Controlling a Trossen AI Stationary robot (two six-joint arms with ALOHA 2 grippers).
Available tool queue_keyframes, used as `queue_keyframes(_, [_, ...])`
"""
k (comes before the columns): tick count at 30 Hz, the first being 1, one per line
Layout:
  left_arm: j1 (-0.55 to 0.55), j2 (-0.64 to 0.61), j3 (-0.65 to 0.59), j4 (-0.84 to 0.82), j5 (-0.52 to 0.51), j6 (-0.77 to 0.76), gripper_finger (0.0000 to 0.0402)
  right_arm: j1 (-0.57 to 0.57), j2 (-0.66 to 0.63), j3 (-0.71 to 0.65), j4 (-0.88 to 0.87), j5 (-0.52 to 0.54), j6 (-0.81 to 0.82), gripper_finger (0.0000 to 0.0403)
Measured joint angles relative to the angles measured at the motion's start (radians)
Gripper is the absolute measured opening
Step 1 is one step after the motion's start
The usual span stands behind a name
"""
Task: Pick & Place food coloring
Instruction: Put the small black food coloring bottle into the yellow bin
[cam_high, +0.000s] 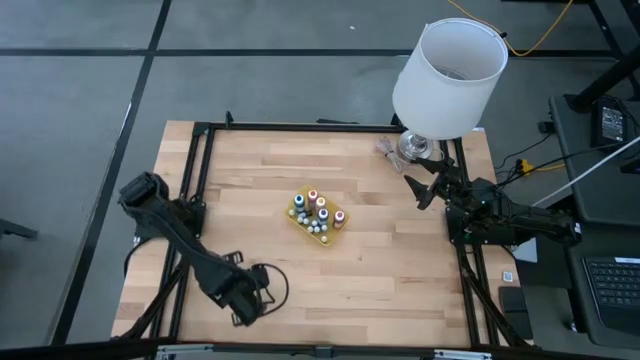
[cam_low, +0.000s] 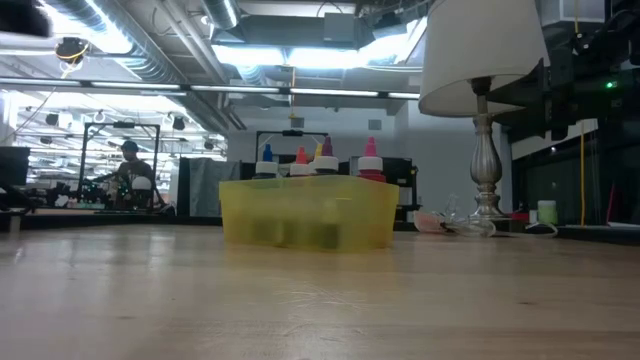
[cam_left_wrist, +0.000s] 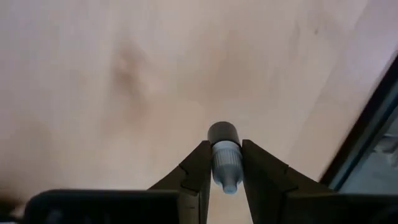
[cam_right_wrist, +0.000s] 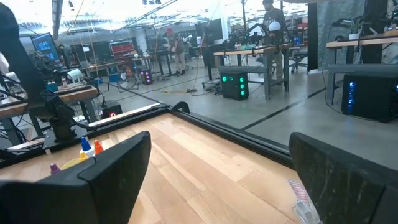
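Note:
A yellow tray (cam_high: 300, 222) stands mid-table with several small food coloring bottles (cam_high: 318, 208) upright in it; their coloured caps (cam_low: 322, 158) rise above the tray wall (cam_low: 300, 212). Near the table's front left, my left gripper (cam_high: 245, 300) points down and is shut on one more small bottle (cam_left_wrist: 224, 149), which has a pale ridged cap and a dark body. My right gripper (cam_high: 417, 190) waits open at the table's right edge, level, nothing between its fingers (cam_right_wrist: 217, 180). My left gripper pinches the bottle's pale ridged cap (cam_left_wrist: 226, 163) between its two fingers, one on each side. The fingers come from above, pointing down. The bottle stays upright, its dark body (cam_left_wrist: 224, 133) below the fingertips, over the bare wood.
A table lamp with a white shade (cam_high: 448, 75) stands at the far right corner, with its bundled clear cord (cam_high: 388, 148) beside its base. A black metal frame (cam_high: 300, 127) borders the wooden top. Bare wood lies between the tray and the left gripper.

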Motion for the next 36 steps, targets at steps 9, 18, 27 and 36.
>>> queue_keyframes(9, [0.142,-0.097,0.081,-0.199,-0.086,0.258,0.0069,0.000,0.000,0.000,0.000,0.000,0.000,0.0381])
queue_keyframes(18, [0.344,-0.099,0.182,-0.252,-0.133,0.487,0.0069,0.000,0.000,0.000,0.000,0.000,0.000,0.0381])
queue_keyframes(27, [0.523,0.010,0.286,-0.250,-0.134,0.579,0.0068,0.000,0.000,0.000,0.000,0.000,0.000,0.0381])
queue_keyframes(36, [0.623,0.160,0.424,-0.247,-0.131,0.606,0.0068,0.000,0.000,0.000,0.000,0.000,0.000,0.0381])
